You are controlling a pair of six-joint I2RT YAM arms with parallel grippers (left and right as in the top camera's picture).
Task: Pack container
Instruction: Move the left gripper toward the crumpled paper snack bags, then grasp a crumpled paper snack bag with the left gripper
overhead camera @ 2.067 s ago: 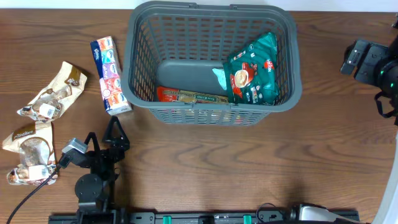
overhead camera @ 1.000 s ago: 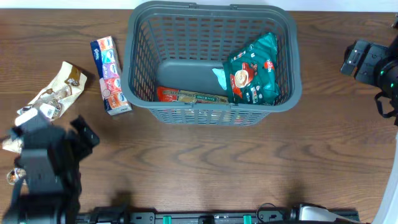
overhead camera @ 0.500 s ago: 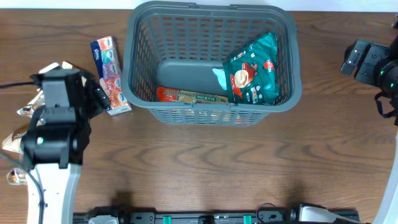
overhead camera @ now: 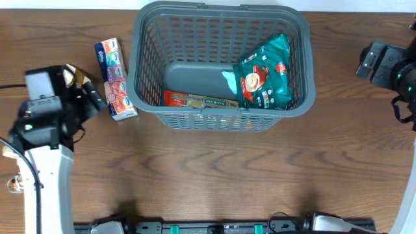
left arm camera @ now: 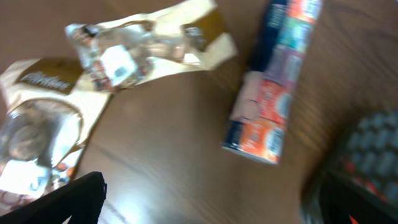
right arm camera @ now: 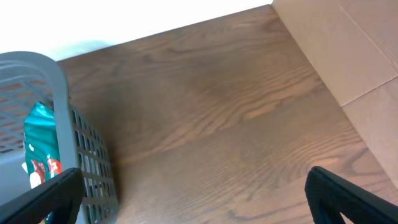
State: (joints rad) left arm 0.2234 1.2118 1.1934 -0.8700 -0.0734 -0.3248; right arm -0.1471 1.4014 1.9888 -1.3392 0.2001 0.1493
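The container (overhead camera: 221, 120), a dark grey slotted basket, stands at the back middle of the table. Inside it lie a green packet (overhead camera: 263, 73) and a red packet (overhead camera: 198, 100). Just left of it rests a long multi-coloured packet (overhead camera: 116, 78). My left gripper (overhead camera: 88, 92) hovers open beside that packet, over beige snack packets (overhead camera: 75, 75) that my arm mostly hides. In the left wrist view the beige packets (left arm camera: 143, 40) and multi-coloured packet (left arm camera: 270, 81) lie ahead of the empty gripper (left arm camera: 205, 211). My right gripper (overhead camera: 365, 62) is open at the far right, away from the basket (right arm camera: 56, 93).
A second beige packet (left arm camera: 37, 124) lies nearer the left edge. In the right wrist view a cardboard box (right arm camera: 348, 50) borders the table's right side, and bare wood lies between the fingers (right arm camera: 351, 199). The basket's corner (left arm camera: 373, 143) shows at the left wrist view's lower right.
My left arm has swung from the front edge up and over the beige packets at the left, still open. The right arm and the basket's contents have not moved.
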